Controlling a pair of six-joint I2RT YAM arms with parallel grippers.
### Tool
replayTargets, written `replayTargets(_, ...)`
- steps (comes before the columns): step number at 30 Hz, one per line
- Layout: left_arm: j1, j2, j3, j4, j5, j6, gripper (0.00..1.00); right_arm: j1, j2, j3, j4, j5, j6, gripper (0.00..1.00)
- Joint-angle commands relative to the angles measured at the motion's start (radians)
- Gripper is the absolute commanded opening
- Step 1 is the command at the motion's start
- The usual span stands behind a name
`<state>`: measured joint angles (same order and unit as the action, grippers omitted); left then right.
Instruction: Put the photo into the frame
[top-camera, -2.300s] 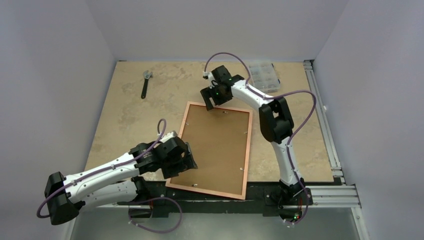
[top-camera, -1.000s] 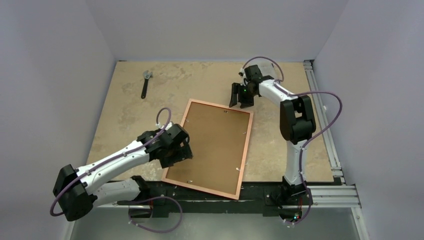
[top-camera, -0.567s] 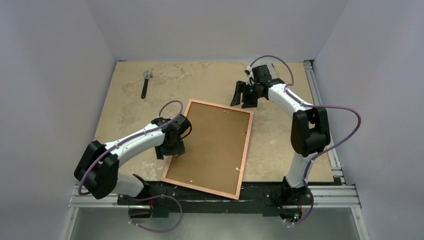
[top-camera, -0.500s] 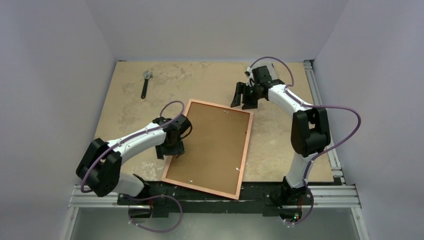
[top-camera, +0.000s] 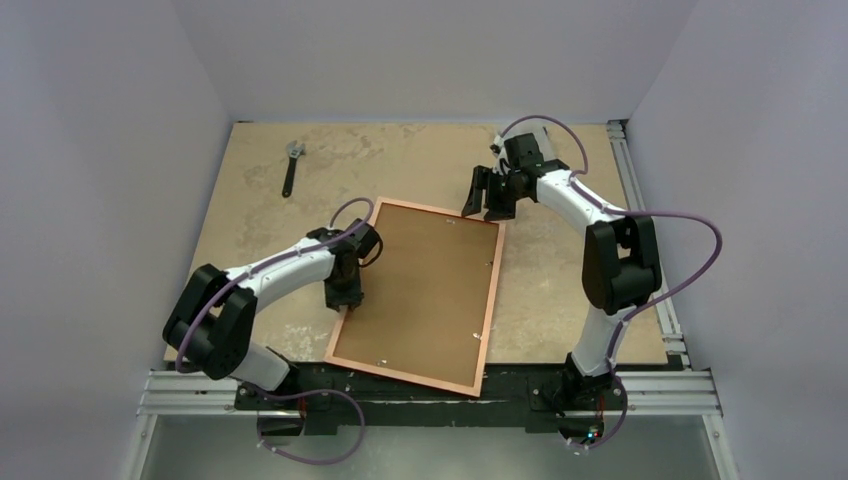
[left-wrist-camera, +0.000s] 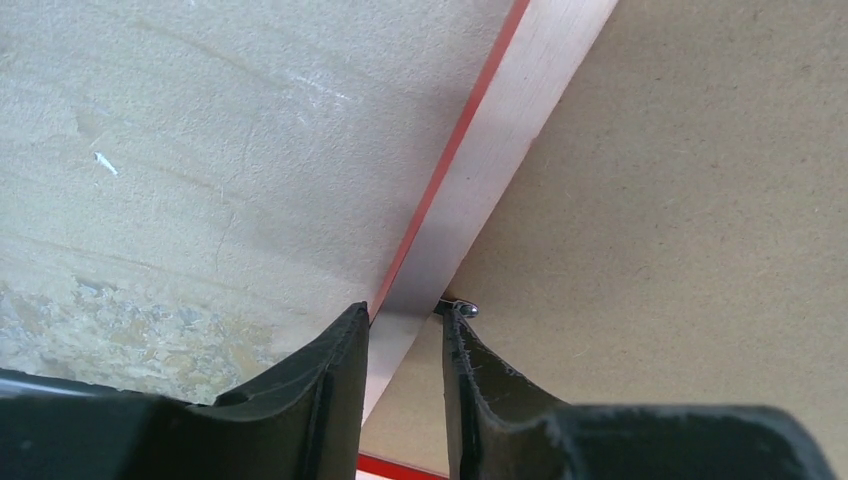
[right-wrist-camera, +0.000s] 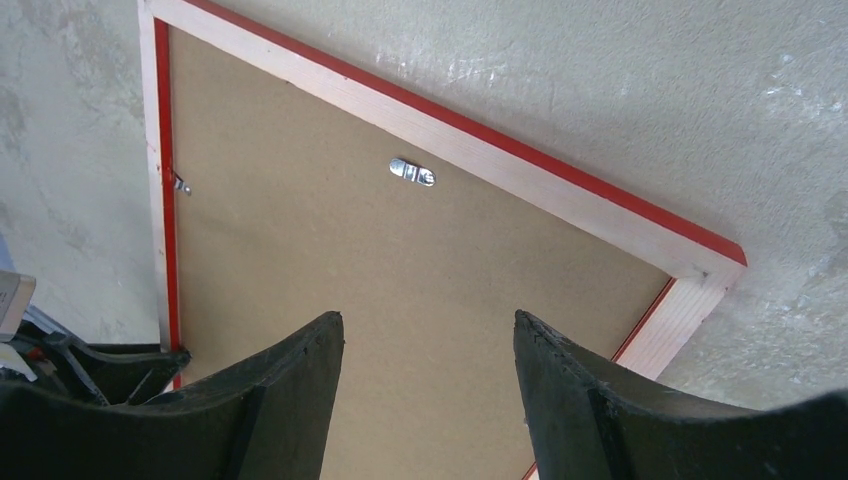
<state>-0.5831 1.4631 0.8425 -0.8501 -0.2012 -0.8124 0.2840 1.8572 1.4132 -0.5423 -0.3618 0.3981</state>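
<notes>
Watching the left end effector narrowed astride a side rail of the face-down frame on the tabletop, right end effector gaping wide; I'd nudge that metal tab slowly, no photo visible

Table: tan chipboard top, mottled and scuffed. Three things lie directly on it. The frame lies flat, face down, pale wood back up, brown backing board seated in it, skewed, near edge overhanging the table's front onto the black rail. Wrench far-left, well apart from it.
</notes>
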Motion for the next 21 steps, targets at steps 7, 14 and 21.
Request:
replayTargets(7,0.047,0.168,0.162,0.110,0.032,0.105,0.00,-0.001,-0.080,0.019,-0.017,0.009,-0.004,0.62)
replayTargets(14,0.057,0.216,0.341,0.061,0.023,0.201,0.00,-0.009,-0.115,0.002,-0.023,0.035,-0.004,0.62)
replayTargets(21,0.074,0.279,0.439,0.007,-0.035,0.280,0.00,-0.011,-0.135,-0.062,-0.016,0.061,-0.003,0.62)
